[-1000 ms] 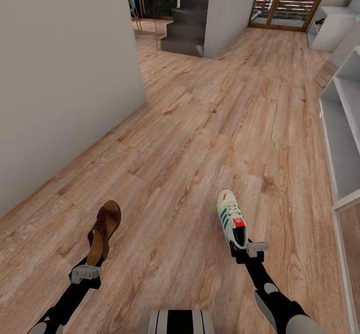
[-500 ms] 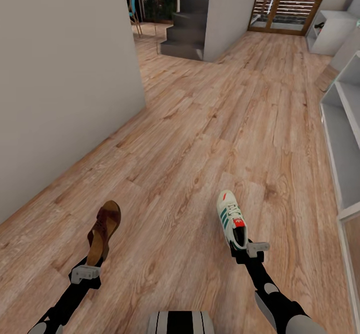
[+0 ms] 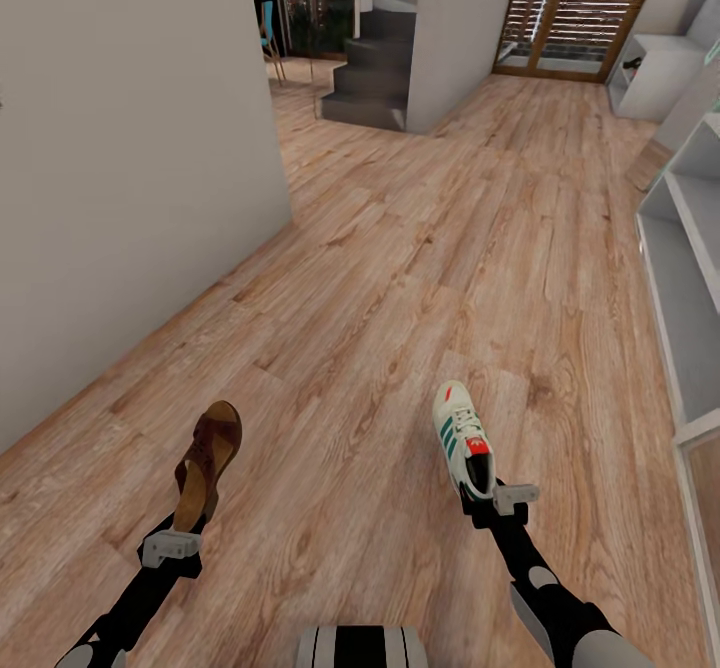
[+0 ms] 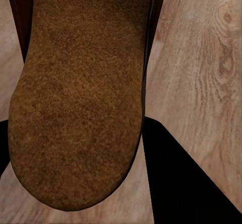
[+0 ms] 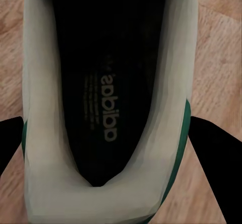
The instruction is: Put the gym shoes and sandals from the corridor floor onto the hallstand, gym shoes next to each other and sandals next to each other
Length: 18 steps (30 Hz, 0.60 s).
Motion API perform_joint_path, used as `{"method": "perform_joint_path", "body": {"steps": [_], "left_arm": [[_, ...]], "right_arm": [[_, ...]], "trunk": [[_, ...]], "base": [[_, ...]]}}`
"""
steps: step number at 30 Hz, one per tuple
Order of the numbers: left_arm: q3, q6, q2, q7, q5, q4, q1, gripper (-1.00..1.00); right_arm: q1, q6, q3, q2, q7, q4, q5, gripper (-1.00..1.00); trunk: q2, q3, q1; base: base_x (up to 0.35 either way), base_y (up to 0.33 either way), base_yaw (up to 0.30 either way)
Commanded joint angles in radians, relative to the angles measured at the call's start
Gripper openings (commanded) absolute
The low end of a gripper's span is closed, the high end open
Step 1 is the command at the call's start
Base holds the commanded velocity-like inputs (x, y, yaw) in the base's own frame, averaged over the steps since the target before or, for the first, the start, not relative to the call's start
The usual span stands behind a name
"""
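The left gripper (image 3: 183, 528) is clamped on the heel end of a sandal (image 3: 206, 466), held above the floor (image 3: 400, 278). The sandal's long axis runs away from the robot, toe forward and a little right, insole facing up. The right gripper (image 3: 488, 498) is clamped on the heel of a gym shoe (image 3: 464, 438), toe pointing forward and slightly left, opening up. Pale grey shelves (image 3: 690, 278) line the right edge.

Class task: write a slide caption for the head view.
Left pincer carries a sandal, right pincer a gym shoe, above the corridor floor.
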Motion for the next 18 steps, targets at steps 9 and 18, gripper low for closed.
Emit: {"method": "perform_joint_path", "body": {"steps": [9,18], "left_arm": [[0.003,0.001,0.0,-0.009,0.007,0.001,0.0,-1.0],[0.003,0.001,0.001,-0.009,0.007,0.001,-0.001,-1.0]], "right_arm": [[-0.002,0.024,0.002,-0.011,0.002,-0.003,-0.005,-1.0],[-0.008,0.171,-0.003,-0.098,0.017,-0.016,-0.008,-1.0]], "trunk": [[0.0,0.013,0.0],[0.0,0.027,0.0]], "base": [[0.0,0.0,0.0],[0.0,0.0,0.0]]}}
